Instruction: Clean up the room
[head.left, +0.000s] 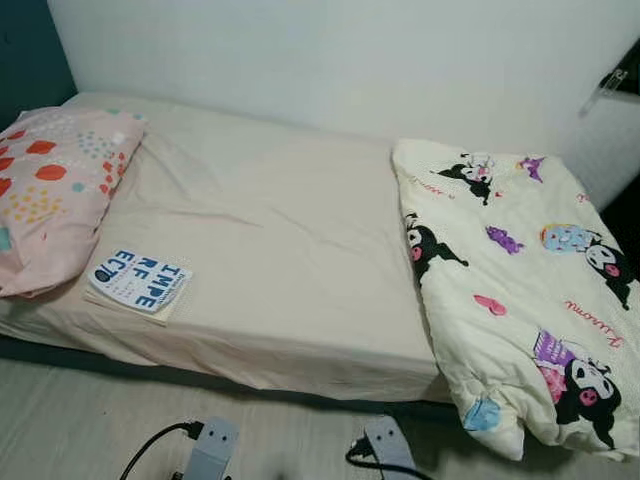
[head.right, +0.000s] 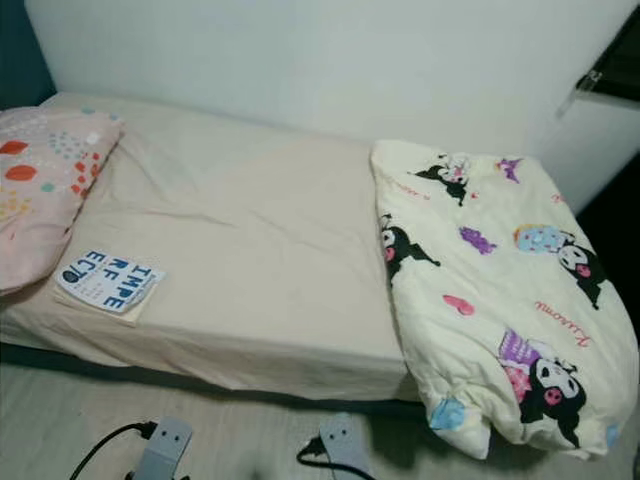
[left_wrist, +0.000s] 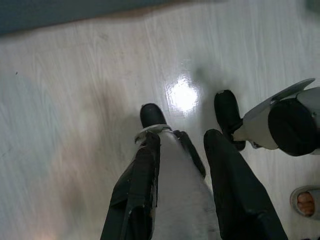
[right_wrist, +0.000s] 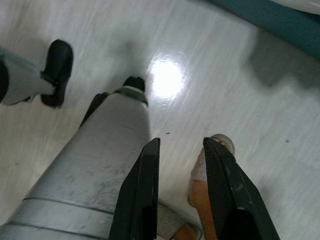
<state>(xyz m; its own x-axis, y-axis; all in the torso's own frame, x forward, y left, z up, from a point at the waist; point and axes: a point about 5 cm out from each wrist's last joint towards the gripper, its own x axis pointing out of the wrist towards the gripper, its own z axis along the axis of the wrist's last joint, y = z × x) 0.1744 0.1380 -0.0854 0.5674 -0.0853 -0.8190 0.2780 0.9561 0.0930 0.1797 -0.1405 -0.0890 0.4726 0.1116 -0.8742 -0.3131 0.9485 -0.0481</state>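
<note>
A low bed (head.left: 270, 250) with a cream sheet stands against the white wall. A pink patterned pillow (head.left: 50, 185) lies at its left end. A white book with blue letters (head.left: 138, 281) rests on the sheet near the front edge, just right of the pillow. A folded cream comforter with cartoon prints (head.left: 520, 280) covers the right end and droops over the front edge. Both arms hang low in front of the bed. My left gripper (left_wrist: 182, 137) and my right gripper (right_wrist: 182, 142) point down at the pale floor, each open and holding nothing.
Pale wood floor (head.left: 80, 430) runs along the bed's front. My own grey legs and black feet (left_wrist: 152, 115) are below the grippers. A person's foot in a sandal (right_wrist: 207, 172) stands close beside my right gripper. A dark gap (head.left: 625, 210) lies right of the bed.
</note>
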